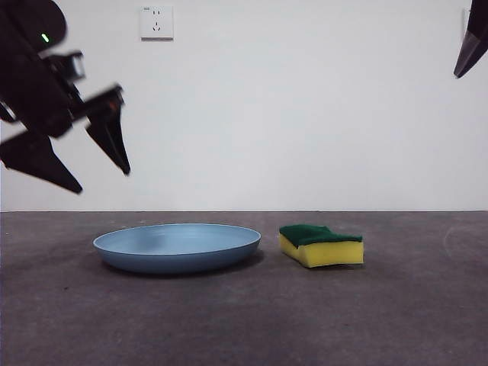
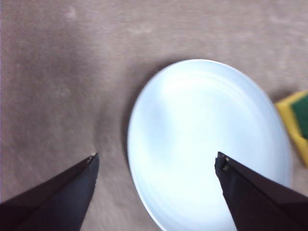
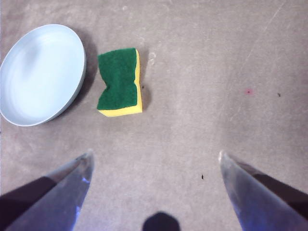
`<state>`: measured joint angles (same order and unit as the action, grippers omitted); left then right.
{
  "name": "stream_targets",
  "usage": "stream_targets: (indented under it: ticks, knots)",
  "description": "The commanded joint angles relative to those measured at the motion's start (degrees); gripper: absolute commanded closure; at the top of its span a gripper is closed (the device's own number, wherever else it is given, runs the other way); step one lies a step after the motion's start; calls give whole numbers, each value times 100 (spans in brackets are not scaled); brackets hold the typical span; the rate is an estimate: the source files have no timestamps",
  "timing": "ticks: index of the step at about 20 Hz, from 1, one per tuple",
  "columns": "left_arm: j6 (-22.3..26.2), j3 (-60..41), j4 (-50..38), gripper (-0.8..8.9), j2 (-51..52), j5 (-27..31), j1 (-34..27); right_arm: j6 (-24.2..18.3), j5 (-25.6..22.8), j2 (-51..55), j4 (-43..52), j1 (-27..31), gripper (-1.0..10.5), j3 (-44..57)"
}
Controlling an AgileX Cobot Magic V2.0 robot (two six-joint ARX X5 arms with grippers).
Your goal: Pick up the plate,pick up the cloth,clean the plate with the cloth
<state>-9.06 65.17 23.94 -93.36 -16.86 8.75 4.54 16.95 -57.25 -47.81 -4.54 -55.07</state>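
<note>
Above the plate (image 1: 177,247), which lies flat just beside the cloth (image 1: 321,245), my left gripper (image 1: 103,169) hangs with jaws spread, so I'd straddle the near rim squarely; right gripper (image 3: 154,156) waits, also spread

A bare test room or robotics lab is suggested by what is seen, not a lived-in home. A plain white wall (image 1: 305,107) is shown behind the table, with only one white power socket (image 1: 156,22) fixed high on it. The table (image 1: 244,320) is covered with a grey-brown, slightly rough surface, marked by small scratches and spots. No furniture or decoration is shown around it. Black robot arms are seen over the surface. The exact kind of room cannot be told with certainty, since little of it is visible.
</note>
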Motion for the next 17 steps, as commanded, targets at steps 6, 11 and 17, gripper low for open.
stream_targets:
  ticks: [6, 11, 17]
  knots:
    - [26, 48, -363, 409, -1239, 216, 90, 37, 9, 4, 15, -17, 507, -28]
    - [26, 48, -564, 445, -1427, 219, 284, 37, 7, 4, 17, -17, 507, -28]
    - [330, 48, -623, 822, -1458, 341, 479, 37, 9, 2, 31, -17, 508, -28]
